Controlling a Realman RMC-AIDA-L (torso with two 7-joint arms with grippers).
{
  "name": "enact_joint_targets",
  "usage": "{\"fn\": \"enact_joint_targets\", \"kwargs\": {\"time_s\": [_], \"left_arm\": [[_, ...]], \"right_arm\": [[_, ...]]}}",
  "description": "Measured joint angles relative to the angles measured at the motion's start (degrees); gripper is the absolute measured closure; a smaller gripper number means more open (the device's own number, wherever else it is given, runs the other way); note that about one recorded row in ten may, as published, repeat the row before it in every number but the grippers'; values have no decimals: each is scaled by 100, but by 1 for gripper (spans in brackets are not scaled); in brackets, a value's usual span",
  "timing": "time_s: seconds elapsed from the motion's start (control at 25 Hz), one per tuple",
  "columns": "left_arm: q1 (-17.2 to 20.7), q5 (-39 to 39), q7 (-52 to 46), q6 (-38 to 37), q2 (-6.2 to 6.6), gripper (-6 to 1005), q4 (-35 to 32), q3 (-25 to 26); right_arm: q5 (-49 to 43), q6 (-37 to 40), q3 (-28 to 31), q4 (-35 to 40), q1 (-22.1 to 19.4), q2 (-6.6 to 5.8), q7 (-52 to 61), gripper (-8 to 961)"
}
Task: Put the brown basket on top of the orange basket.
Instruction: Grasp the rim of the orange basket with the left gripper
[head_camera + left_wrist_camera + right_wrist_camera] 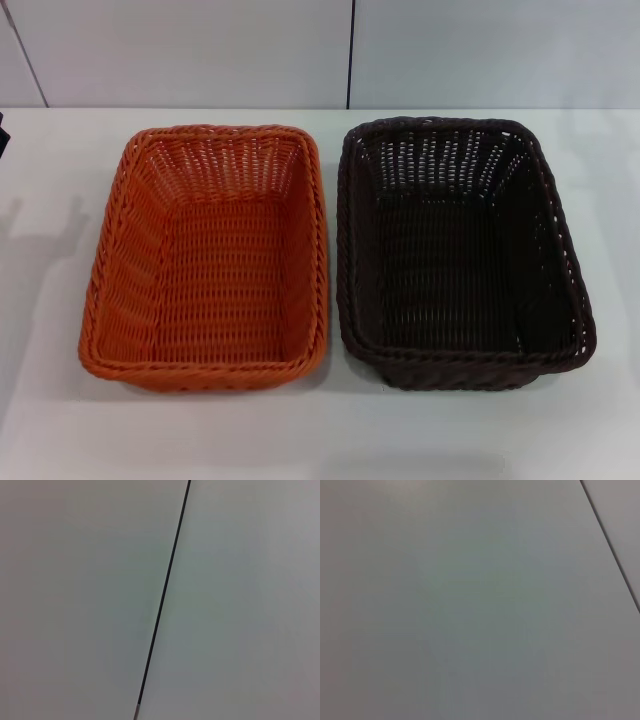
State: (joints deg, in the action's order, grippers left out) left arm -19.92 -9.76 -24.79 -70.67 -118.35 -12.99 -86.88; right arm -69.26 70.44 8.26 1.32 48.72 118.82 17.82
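White table: the orange basket lying left of frame, the brown basket lying right, rims nearly touching; stacking not yet beginning; both grippers' fingers out of sight, finger state untellable

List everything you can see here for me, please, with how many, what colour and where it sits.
orange basket: one, bright orange, on the table's left half, empty, upright.
brown basket: one, dark brown, on the table's right half, right beside the orange one, empty, upright.
table: one, white, under both baskets.
wall panels: pale grey, behind the table, with dark seams between them; the wrist views show only such panels and a seam.
robot's own parts: only a small dark bit of the left gripper appears, at the head view's left edge.
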Motion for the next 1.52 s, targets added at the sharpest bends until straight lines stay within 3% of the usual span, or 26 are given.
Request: {"fn": "enact_joint_targets", "kwargs": {"time_s": [0.68, 0.8, 0.84, 0.92, 1.2, 1.32, 1.52], "left_arm": [[-77, 28, 50, 29, 16, 171, -24, -31], [-157, 32, 50, 156, 43, 174, -15, -45], [-257, 33, 3, 501, 150, 175, -97, -55], [-406, 34, 183, 645, 216, 177, -120, -56], [-703, 44, 72, 1183, 246, 184, -278, 312], [-723, 73, -506, 1681, 406, 187, -590, 227], [-842, 1093, -2265, 2430, 901, 191, -965, 57]], "right_arm": [[0, -348, -1, -46, 44, -8, 12, 391], [0, -481, -5, -37, 55, -13, 15, 391], [0, -520, -6, -35, 54, -14, 15, 391], [0, -559, -9, -29, 30, -13, 6, 391], [-4, -532, -34, 101, 24, -17, 17, 391], [-6, -544, -52, 175, 46, -23, 14, 391], [-7, -553, -53, 316, 50, -52, 27, 391]]}}
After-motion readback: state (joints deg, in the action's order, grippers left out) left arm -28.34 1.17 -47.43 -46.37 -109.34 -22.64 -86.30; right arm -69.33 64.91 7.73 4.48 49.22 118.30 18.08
